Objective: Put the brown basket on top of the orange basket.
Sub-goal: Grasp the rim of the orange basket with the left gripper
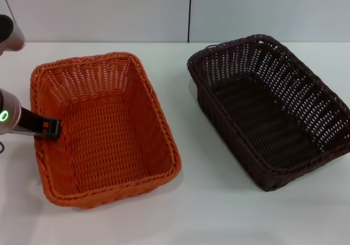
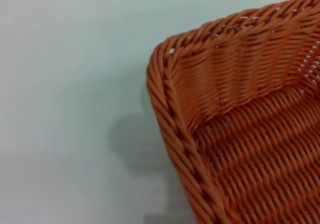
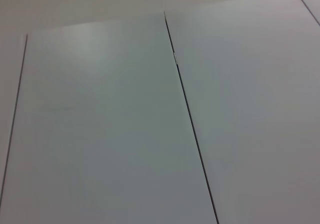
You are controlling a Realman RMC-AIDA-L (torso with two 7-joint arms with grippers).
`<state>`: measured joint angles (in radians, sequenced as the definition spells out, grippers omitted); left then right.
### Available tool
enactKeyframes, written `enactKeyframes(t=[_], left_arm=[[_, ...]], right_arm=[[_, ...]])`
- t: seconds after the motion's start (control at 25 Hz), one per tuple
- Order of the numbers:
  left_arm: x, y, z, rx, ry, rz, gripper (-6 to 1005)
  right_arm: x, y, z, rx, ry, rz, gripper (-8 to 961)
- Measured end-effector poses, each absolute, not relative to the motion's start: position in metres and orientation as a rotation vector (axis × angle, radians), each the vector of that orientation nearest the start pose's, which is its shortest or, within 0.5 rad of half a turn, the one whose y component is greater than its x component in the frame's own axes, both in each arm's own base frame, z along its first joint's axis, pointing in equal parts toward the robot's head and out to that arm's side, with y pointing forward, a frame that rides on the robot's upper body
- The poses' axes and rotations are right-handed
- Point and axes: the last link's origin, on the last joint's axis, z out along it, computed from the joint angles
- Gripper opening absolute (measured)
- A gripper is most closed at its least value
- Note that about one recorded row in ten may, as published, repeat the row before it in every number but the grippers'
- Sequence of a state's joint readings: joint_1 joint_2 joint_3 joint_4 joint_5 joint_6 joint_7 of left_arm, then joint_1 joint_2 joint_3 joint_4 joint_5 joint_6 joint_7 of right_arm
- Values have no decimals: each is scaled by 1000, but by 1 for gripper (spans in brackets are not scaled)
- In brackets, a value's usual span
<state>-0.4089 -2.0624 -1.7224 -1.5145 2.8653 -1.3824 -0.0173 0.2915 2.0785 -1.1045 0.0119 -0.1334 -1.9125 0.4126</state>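
Note:
The orange basket (image 1: 104,130) sits on the white table at the left, open side up and empty. The brown basket (image 1: 270,111) sits to its right, also upright and empty, a gap of table between them. My left gripper (image 1: 50,128) is at the orange basket's left rim, its dark tip down inside the basket by the left wall. The left wrist view shows one corner of the orange basket (image 2: 240,129) from close by, with bare table beside it. The right arm is out of the head view.
The white table (image 1: 191,212) spreads around both baskets, with a pale wall behind. The right wrist view shows only pale panels with a dark seam (image 3: 190,124).

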Motion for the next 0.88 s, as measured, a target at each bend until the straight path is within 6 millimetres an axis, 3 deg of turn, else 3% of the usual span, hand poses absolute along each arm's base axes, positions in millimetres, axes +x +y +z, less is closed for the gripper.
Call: enactKeyframes(t=[0.24,0.88], left_arm=[[-236,353,47,-1869,-1363,314,242],[-221,346,69,-1912,-1150,231,234]], right_arm=[[334,233,75,-1177,231,1130,816],[330,240,72,-1195,236,1143,817]])
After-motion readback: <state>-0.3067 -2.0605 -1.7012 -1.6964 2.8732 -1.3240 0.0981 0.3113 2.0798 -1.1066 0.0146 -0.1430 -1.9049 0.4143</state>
